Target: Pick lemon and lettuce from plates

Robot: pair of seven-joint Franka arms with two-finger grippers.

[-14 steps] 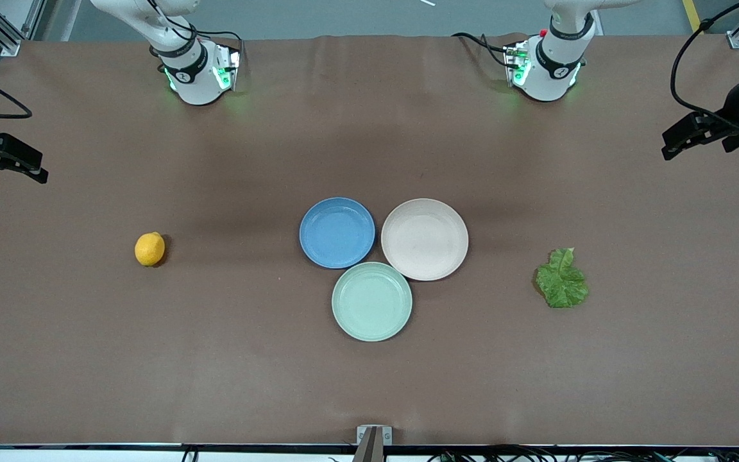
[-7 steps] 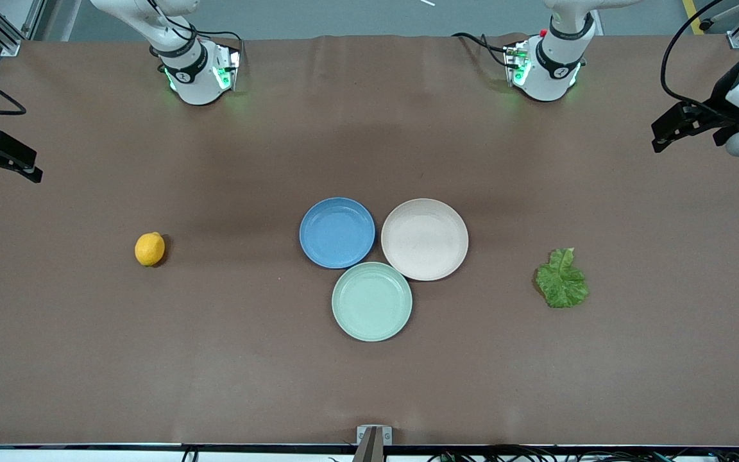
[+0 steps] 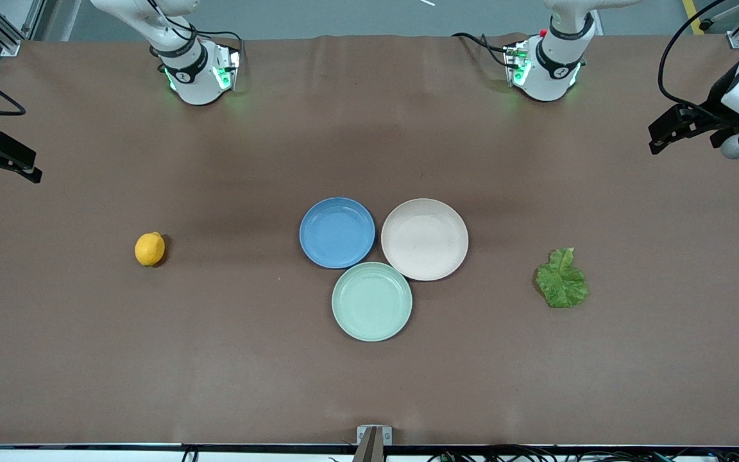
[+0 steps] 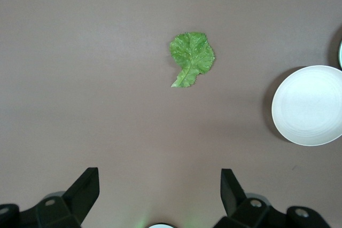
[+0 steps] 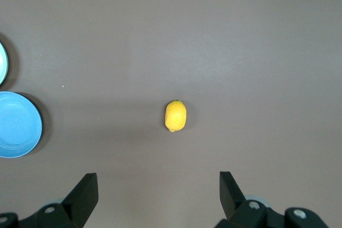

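Observation:
The lemon (image 3: 150,249) lies on the bare table toward the right arm's end, also in the right wrist view (image 5: 175,116). The lettuce (image 3: 561,279) lies flat on the table toward the left arm's end, also in the left wrist view (image 4: 191,57). The blue plate (image 3: 337,232) and the beige plate (image 3: 424,239) sit side by side at the table's middle, both empty. My left gripper (image 3: 658,136) hangs open and empty high over the table's end (image 4: 160,185). My right gripper (image 3: 29,168) hangs open and empty over the other end (image 5: 158,185).
A pale mint-green plate (image 3: 372,301), empty, touches the blue and beige plates and lies nearer the front camera. The two arm bases (image 3: 199,70) (image 3: 546,64) stand along the table's back edge. Brown paper covers the table.
My left gripper has drawn a little inward over its end of the table. My right gripper has barely moved. The lemon, lettuce and plates have not moved.

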